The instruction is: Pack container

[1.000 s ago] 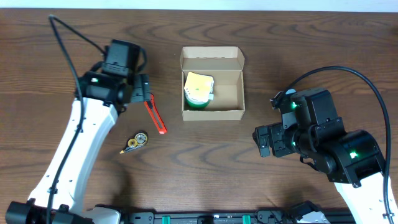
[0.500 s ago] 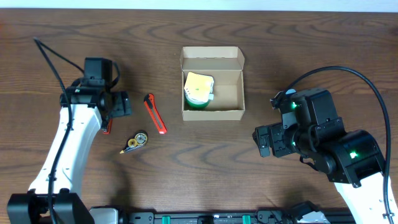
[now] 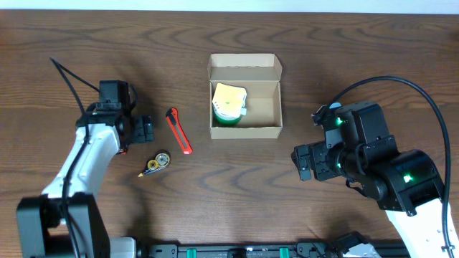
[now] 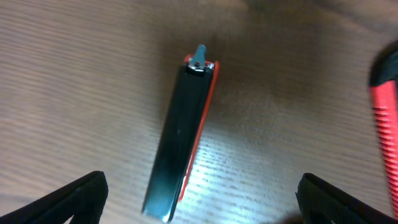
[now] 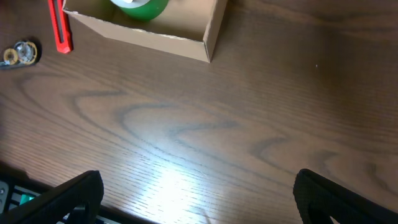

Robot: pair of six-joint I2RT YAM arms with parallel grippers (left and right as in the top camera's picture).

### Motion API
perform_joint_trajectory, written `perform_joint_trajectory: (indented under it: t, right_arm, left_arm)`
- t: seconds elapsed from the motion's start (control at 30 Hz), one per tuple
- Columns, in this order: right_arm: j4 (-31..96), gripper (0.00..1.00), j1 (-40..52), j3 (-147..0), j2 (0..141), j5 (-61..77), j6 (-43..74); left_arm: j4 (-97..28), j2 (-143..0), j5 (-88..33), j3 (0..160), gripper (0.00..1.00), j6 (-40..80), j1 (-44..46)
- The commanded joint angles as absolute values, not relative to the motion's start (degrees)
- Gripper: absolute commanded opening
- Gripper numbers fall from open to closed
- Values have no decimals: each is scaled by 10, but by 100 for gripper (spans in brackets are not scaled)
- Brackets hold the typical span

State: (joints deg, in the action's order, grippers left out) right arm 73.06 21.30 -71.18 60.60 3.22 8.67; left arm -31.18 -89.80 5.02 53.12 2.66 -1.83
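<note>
above a black-red tool [image 4: 179, 134], left hand [image 4: 202, 194] spread wide, holding nothing

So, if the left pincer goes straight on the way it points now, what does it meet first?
The left pincer would likely meet the black-and-red tool lying between its open fingers; depth is unclear.

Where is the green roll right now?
Overhead, the roll sits inside the open box, in its left half, near the table's middle; a red cutter lies on the table left of the box.
</note>
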Motion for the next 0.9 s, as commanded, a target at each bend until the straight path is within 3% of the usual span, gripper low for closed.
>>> perform_joint_trajectory:
  t: [0.0,0.3,0.33,0.5,0.7,0.87]
  right_arm:
    - [731,99,217,-713,606,34,81]
    - [731,99,217,-713,606,34,81]
    - [731,99,217,-713,606,34,81]
    - [731,99,217,-713,606,34,81]
    - [731,99,217,-713,606,34,81]
    - [731,99,217,-713,606,34,81]
  left_arm:
    - [-300,-933,49,528,99,17,-28]
    - [-281,-973,48,528,100,17,-46]
    - [-279,-977,48,528,95,17,-47]
    - [-271,-1001,31,528,90,12,-50]
    - [-267,-1010,25,528,74,12,-50]
    - [-262,-1010,25,528,51,12,-50]
